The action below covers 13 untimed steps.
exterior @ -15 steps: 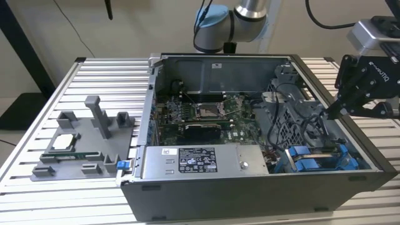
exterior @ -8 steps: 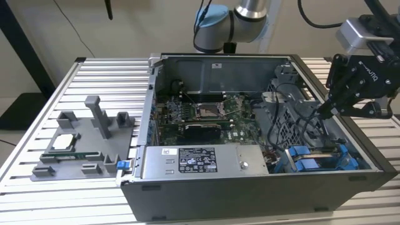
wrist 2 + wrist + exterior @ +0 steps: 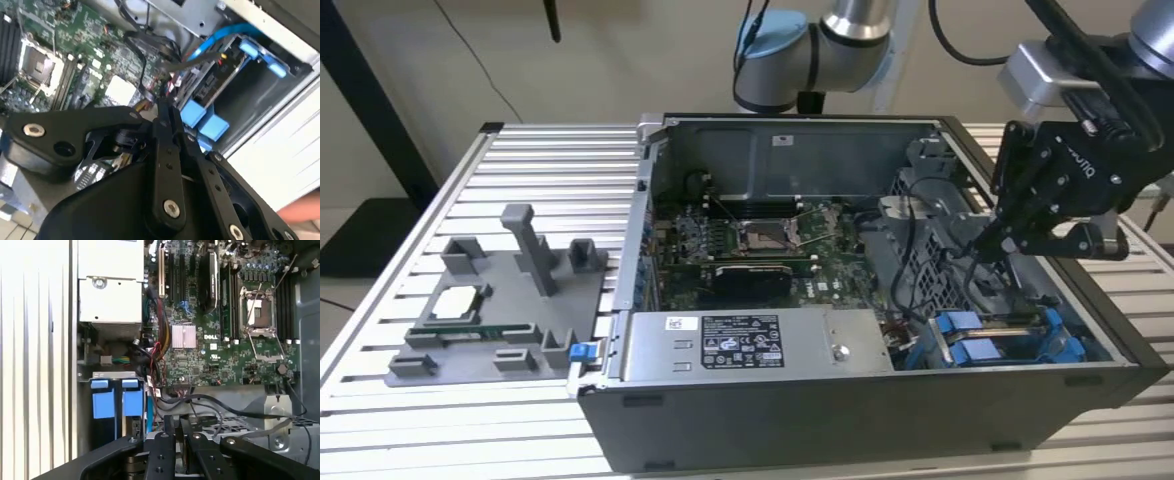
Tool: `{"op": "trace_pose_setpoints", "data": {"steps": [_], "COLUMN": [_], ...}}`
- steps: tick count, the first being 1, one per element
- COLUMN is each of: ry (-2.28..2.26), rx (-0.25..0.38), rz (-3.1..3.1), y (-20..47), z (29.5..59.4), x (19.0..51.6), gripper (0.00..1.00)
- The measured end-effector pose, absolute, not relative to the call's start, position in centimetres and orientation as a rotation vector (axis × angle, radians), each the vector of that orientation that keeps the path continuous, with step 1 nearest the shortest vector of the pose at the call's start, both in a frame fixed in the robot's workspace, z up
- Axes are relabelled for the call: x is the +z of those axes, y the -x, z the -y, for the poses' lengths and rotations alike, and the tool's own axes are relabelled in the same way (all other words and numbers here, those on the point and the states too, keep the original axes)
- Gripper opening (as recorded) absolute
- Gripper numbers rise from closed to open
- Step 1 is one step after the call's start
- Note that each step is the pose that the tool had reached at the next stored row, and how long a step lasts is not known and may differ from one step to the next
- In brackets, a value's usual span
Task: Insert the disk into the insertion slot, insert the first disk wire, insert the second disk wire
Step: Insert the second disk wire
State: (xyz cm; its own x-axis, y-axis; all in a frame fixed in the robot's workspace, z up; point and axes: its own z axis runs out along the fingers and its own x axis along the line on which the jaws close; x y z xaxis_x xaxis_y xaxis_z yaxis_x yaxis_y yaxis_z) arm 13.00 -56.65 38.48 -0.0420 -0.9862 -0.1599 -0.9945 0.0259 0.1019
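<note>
Exterior view, pincer (image 3: 998, 243) closed on a black wire, above insertion slot (image 3: 1001, 335) with bright blue rails

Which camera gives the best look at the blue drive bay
The second wrist view: the insertion slot shows its blue rails and open cavity. The exterior view shows it at the case's corner; the first wrist view shows its blue tabs.

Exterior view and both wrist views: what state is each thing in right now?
Computer case: open, side panel off.
Disk: sitting in the insertion slot, blue tabs facing out.
Pincer: shut, over the case near the slot; a black wire runs to its tip.
Processor socket: empty.
</note>
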Motion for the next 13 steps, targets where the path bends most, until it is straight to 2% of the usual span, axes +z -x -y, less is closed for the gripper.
{"op": "trace_pose_setpoints", "data": {"steps": [4,13], "ry": [2.162,2.176], "rx": [0.244,0.238], "rz": [-2.241,-2.226], "y": [-12.78,-12.68], "z": [56.75,57.50], "x": [38.41,37.65], "gripper": [0.00,0.00]}}
